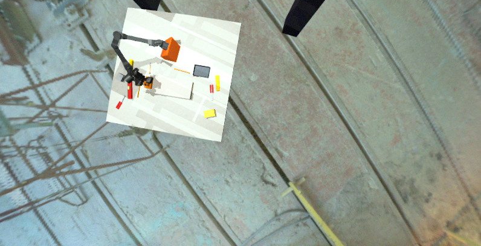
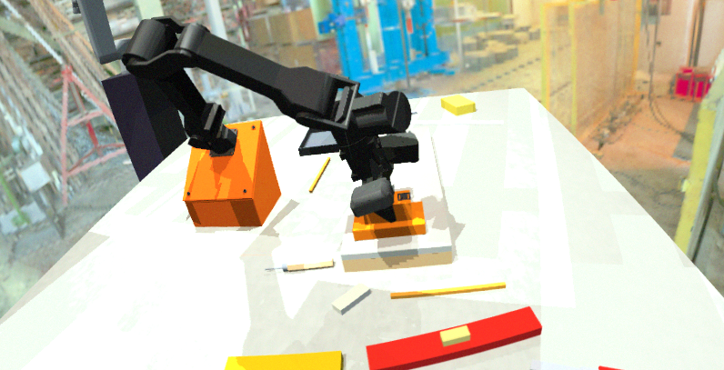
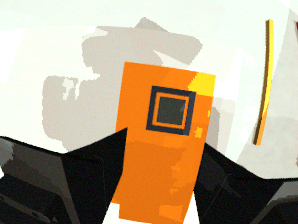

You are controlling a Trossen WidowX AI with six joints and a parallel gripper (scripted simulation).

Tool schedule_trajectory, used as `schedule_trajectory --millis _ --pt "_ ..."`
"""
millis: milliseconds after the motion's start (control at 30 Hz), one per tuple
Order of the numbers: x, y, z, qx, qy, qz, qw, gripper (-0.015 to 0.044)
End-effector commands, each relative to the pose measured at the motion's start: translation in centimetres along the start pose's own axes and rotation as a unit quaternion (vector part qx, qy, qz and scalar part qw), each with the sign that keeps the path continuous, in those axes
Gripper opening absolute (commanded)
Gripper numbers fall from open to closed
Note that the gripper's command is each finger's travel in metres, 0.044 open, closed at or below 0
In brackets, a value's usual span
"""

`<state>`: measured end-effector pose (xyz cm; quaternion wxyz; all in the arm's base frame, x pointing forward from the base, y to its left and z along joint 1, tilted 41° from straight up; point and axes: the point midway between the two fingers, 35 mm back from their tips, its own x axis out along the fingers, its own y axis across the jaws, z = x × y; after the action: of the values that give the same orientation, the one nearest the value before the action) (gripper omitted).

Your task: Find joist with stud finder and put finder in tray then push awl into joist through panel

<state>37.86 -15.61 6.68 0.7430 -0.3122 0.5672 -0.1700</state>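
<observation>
My gripper is shut on the orange stud finder, one finger at each side. The stud finder is at the near end of the pale floor panel, on it or just over it; contact is unclear. Its small square screen is dark. The awl, with a pale wooden handle, lies on the table beside the panel's near end. The dark tray stands farther back, partly behind the arm in the exterior view. The joist is hidden.
The orange base box stands left of the panel in the exterior view. A pencil, a grey block and a red level lie before the panel. Another pencil lies between box and panel.
</observation>
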Motion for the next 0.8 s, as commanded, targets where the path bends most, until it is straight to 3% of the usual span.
schedule_trajectory --millis 0,433,767 --pt "0.0 -0.8 0.0 0.007 0.001 -0.007 1.000 0.0000" --pt "-0.4 -0.2 0.2 0.002 0.000 -0.001 1.000 0.0000" --pt "-6.9 -0.5 2.3 0.006 0.001 -0.003 1.000 0.0000"
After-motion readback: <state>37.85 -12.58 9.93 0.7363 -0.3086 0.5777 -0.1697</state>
